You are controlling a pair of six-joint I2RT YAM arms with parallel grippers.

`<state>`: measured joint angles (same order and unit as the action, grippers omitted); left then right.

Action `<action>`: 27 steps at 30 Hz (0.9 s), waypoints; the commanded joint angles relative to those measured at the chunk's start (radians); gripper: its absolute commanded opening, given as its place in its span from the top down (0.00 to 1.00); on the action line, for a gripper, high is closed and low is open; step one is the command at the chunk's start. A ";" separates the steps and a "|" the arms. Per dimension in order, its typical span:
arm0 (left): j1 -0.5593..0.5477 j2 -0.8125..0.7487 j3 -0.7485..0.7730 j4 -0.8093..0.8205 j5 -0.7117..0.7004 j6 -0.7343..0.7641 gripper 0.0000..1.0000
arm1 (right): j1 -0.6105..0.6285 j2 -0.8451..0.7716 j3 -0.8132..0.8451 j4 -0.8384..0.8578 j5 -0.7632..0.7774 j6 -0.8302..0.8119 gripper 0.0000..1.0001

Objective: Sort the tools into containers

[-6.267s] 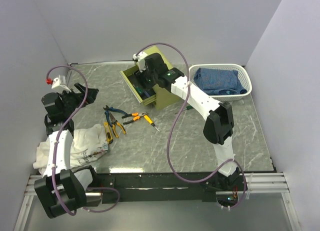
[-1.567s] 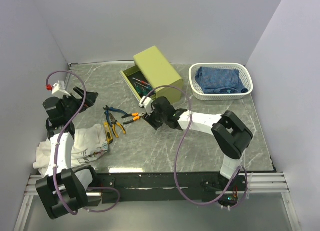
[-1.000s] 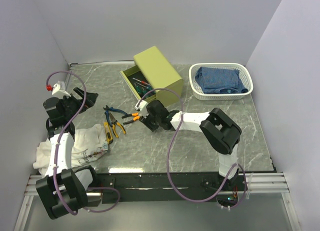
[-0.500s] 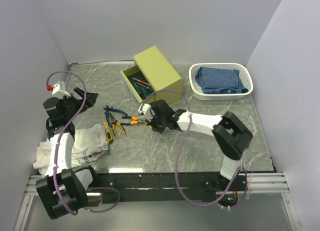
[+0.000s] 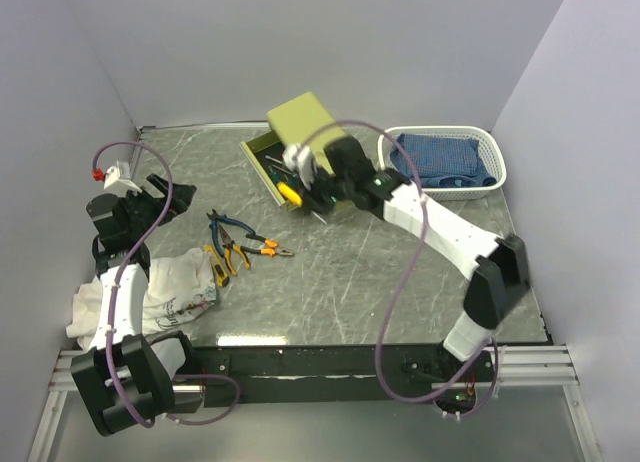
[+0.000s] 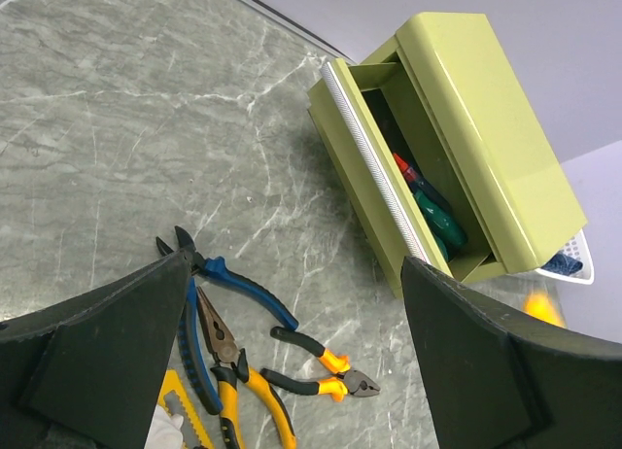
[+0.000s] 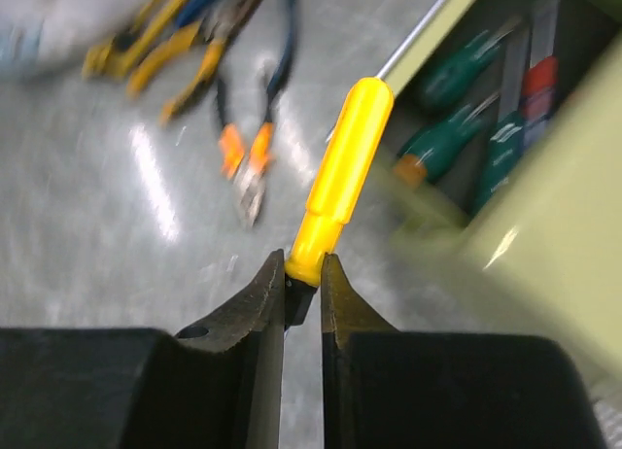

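Note:
My right gripper (image 5: 300, 182) (image 7: 303, 269) is shut on the butt end of a yellow-handled screwdriver (image 5: 288, 193) (image 7: 340, 187), held in the air at the open drawer (image 5: 272, 170) (image 6: 408, 191) of the olive cabinet (image 5: 300, 117) (image 6: 486, 128). Green-handled screwdrivers (image 7: 457, 143) (image 6: 437, 221) lie inside the drawer. On the table lie blue pliers (image 5: 222, 222) (image 6: 243, 284), yellow-handled pliers (image 5: 232, 254) (image 6: 248, 391), orange pliers (image 5: 270, 247) (image 6: 326, 371) and a yellow utility knife (image 5: 214, 265). My left gripper (image 5: 165, 197) (image 6: 292, 269) hangs open and empty at the left, above the pliers.
A white basket (image 5: 492, 172) holding a blue cloth stands at the back right, beside the cabinet. A crumpled white cloth (image 5: 170, 292) lies at the near left by the left arm, touching the utility knife.
The right gripper closed on the screwdriver down on the table, then lifted it and carried it back toward the open drawer. The left arm has stayed still.

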<state>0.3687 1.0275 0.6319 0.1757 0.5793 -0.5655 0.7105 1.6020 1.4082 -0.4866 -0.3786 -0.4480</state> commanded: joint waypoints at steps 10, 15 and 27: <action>-0.004 -0.027 0.017 0.007 0.014 -0.013 0.03 | -0.006 0.473 0.640 0.071 0.288 0.404 1.00; -0.007 -0.024 0.018 0.010 0.019 -0.022 0.04 | 0.000 0.503 0.663 0.108 0.377 0.434 0.43; -0.230 0.179 0.115 -0.017 0.050 0.053 0.02 | -0.095 0.237 0.554 0.209 0.446 0.428 0.24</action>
<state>0.1989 1.1095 0.6495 0.1722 0.6136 -0.5709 0.7021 1.9976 1.9675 -0.4015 0.0040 -0.0345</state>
